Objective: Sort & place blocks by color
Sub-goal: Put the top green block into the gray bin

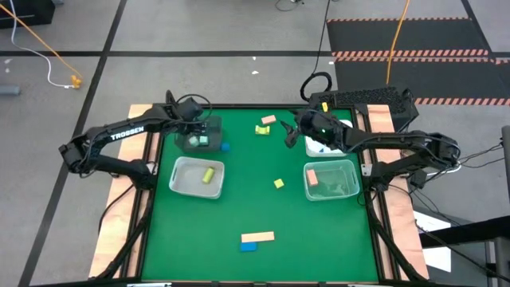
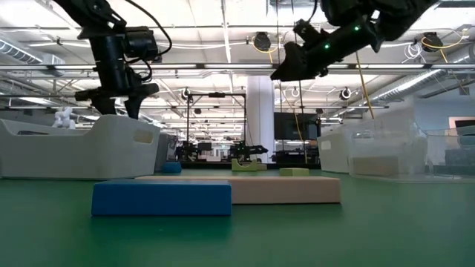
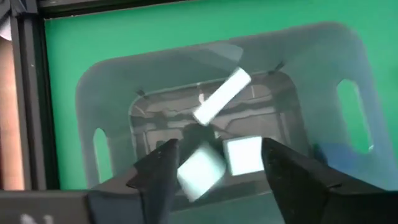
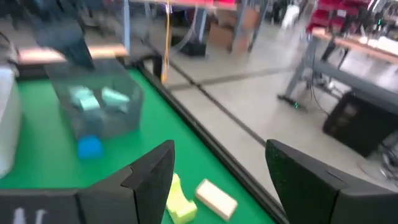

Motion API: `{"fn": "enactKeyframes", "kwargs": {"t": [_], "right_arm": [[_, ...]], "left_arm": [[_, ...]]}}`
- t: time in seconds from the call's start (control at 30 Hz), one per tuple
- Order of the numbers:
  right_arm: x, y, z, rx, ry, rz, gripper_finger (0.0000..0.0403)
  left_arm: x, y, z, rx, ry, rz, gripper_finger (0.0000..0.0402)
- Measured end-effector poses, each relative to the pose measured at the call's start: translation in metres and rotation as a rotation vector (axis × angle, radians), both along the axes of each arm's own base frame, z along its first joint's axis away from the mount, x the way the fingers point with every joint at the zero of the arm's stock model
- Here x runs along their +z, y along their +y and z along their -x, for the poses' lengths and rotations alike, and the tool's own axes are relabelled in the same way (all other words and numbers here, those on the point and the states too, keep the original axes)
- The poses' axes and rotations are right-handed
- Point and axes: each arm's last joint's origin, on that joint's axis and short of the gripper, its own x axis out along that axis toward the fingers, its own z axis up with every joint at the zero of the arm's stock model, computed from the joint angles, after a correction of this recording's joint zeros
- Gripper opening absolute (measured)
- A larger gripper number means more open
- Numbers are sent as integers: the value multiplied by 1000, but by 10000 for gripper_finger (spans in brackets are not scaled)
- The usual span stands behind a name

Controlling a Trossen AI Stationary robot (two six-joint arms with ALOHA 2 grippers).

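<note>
The left gripper (image 3: 214, 171) hangs spread and empty over the dark grey bin (image 1: 198, 134) (3 mint blocks (image 3: 242, 155) inside), likely just dropping one; the right gripper (image 4: 217, 171), also wide and empty, hovers near the yellow-green block (image 1: 261, 129).

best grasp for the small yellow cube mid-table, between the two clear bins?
Take the yellow cube from straight above, fingers closing on two opposite side faces. It lies flat on the green table, slightly turned, so rotate the wrist to match its edges. Nothing stands close to it, so either side pair is free. The right gripper, open, hovers nearest.
</note>
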Motion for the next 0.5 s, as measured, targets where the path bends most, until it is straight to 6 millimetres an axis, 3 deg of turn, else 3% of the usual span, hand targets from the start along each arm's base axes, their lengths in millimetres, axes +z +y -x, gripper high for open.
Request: {"fn": "enactKeyframes", "kwargs": {"t": [0.23, 0.5], "right_arm": [[-11, -24, -20, 7, 221, -138, 242], [-45, -43, -54, 160, 304, -244, 242]], "left_arm": [[10, -3, -5, -4, -128, -26, 281], [42, -14, -14, -65, -436, -120, 278]]}}
